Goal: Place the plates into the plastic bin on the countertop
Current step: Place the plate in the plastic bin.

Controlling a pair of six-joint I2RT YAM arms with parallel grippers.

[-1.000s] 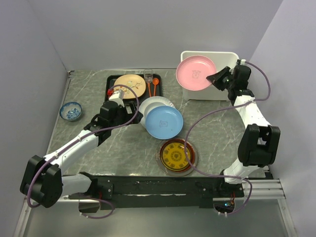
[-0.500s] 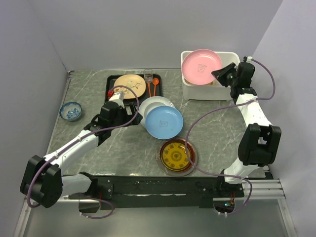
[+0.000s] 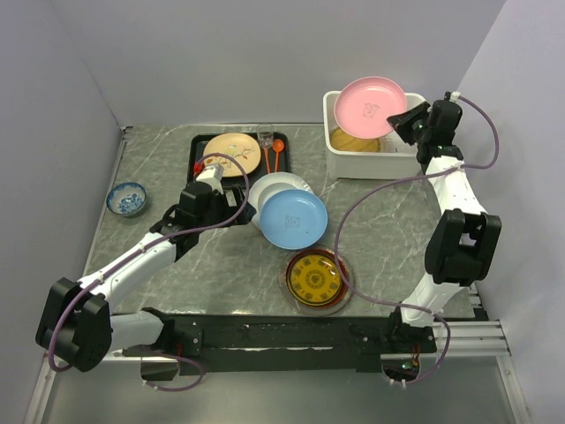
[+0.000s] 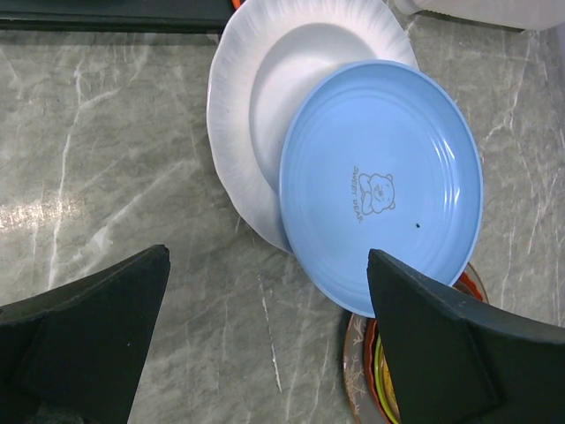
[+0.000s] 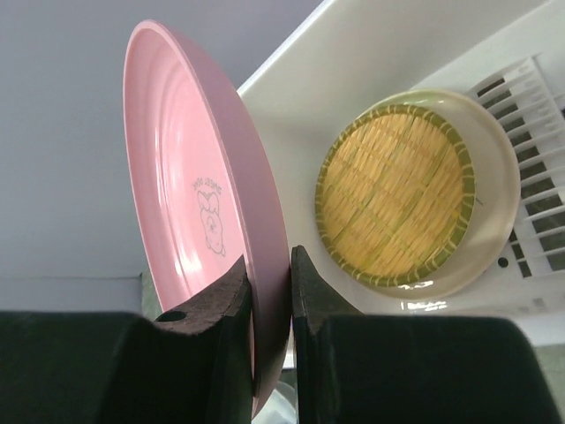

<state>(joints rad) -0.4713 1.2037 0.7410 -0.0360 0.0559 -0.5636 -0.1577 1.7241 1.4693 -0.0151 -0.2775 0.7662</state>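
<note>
- Grey-green marble countertop [image 3: 388, 221] fills mid-frame; the white bin [image 3: 371, 166] sits at upper right.
- Pink plate [image 3: 369, 106], tilted nearly on edge, hangs over the bin's back rim, so the drop is probably down and forward.
- Right gripper [image 3: 408, 119] pinches the plate's right rim.
- Left gripper [image 3: 231, 201], jaws wide and empty, hovers nearest the blue plate [image 4: 380, 185] at centre.

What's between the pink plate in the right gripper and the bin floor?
Two plates, a straw-patterned one lying on a larger pale one in the bin below the tilted pink plate; the right wrist view shows them best.
</note>
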